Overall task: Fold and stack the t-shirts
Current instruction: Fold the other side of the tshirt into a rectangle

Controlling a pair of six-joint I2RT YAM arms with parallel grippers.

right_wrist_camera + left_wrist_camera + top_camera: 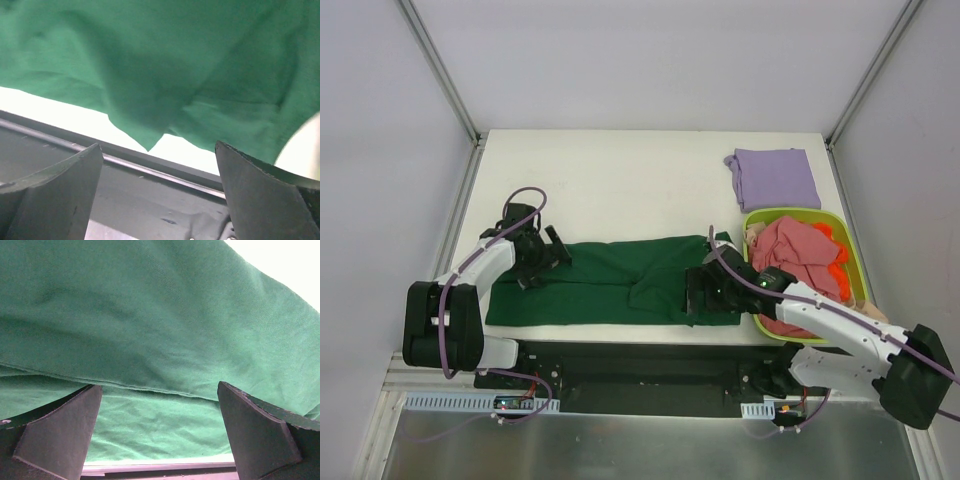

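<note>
**Desk:** How many shirts in the shot?

**Photographer:** Four, one of each colour: one green shirt (610, 280), one lilac shirt (775, 178), one red shirt (795, 250), one beige shirt (756, 238).

**Desk:** Containers?

**Photographer:** One basket (800, 213). Orange bits (836, 268) show in two places inside it; the true number cannot be told.

**Desk:** And the machinery?

**Photographer:** Two arms, so two grippers: one left gripper (157, 386), one right gripper (157, 145), with two fingers apiece. One table (620, 170).
</note>
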